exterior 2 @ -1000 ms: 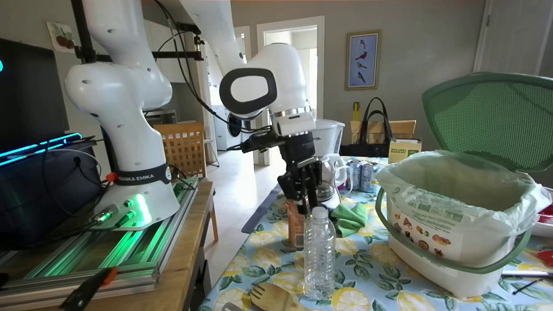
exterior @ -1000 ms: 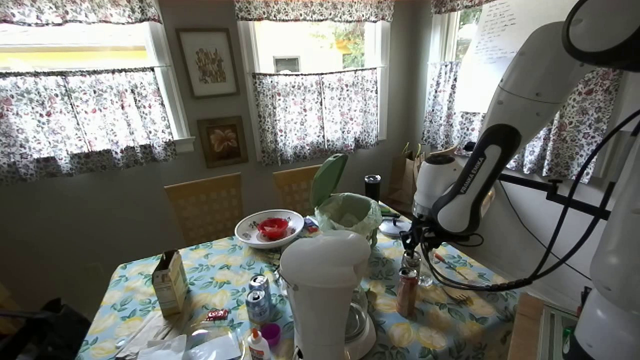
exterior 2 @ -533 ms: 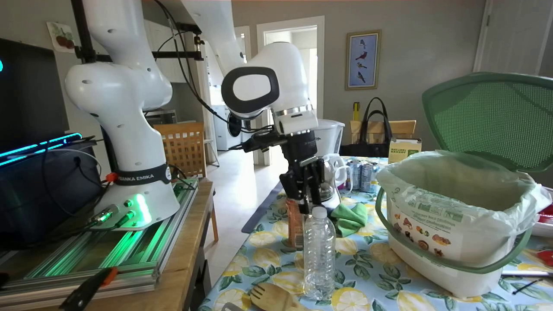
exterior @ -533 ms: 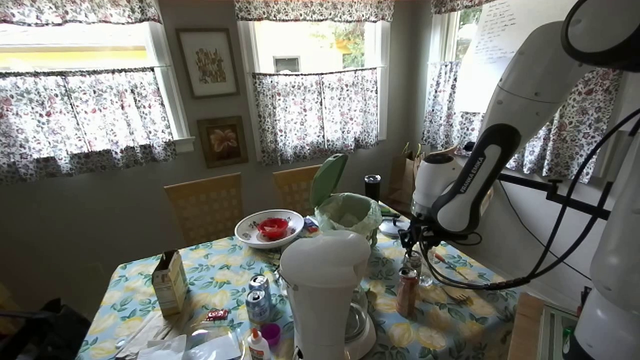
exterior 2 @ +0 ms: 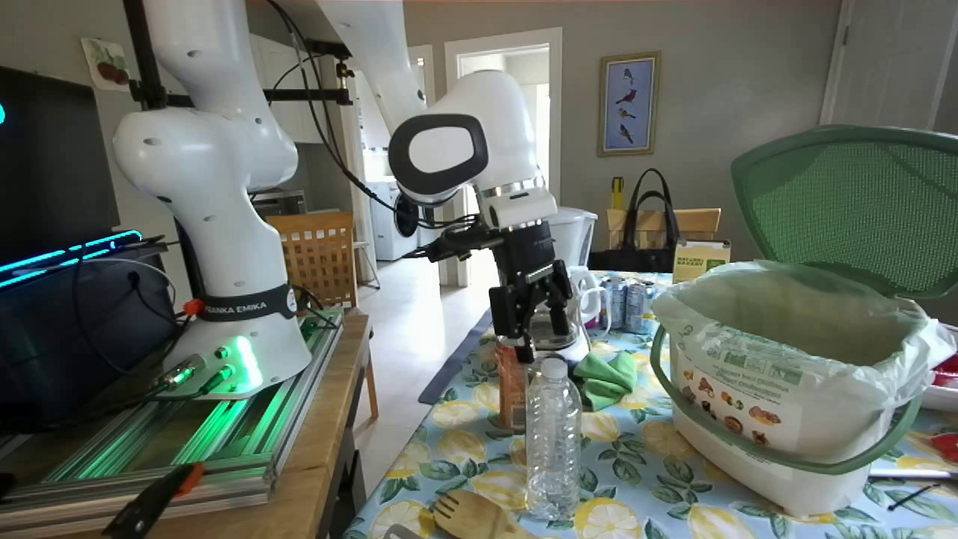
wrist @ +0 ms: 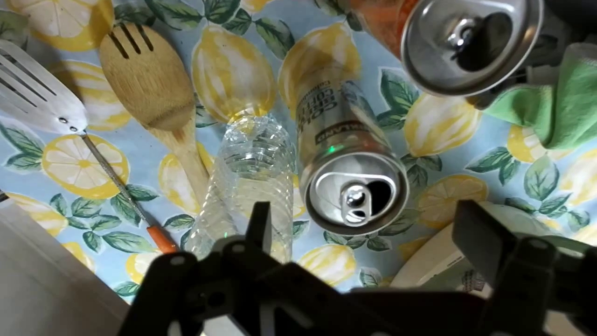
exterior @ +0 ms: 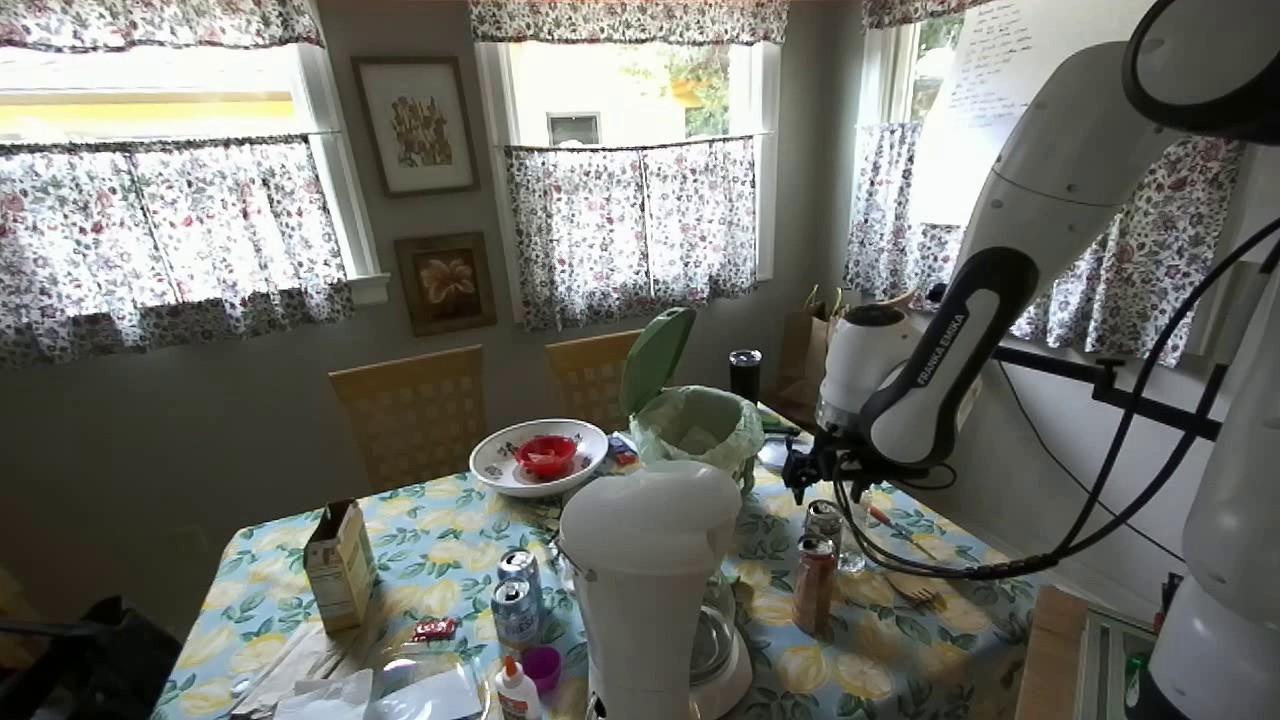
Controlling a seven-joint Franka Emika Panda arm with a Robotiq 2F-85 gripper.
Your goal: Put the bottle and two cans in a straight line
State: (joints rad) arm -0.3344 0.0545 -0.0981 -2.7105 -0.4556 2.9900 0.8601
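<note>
Blue lemon tablecloth bears the bottle, windows beyond.

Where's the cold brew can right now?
In the wrist view, the cold brew can stands just right of center, with the clear bottle close on its left and the orange can at upper right.

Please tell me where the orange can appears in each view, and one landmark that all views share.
In an exterior view: the orange can stands right of centre, in front of the silver can.
In an exterior view: lower middle, behind and left of the bottle.
In the wrist view: top right, cut by the top edge.
Shared landmark: the wooden fork.
</note>
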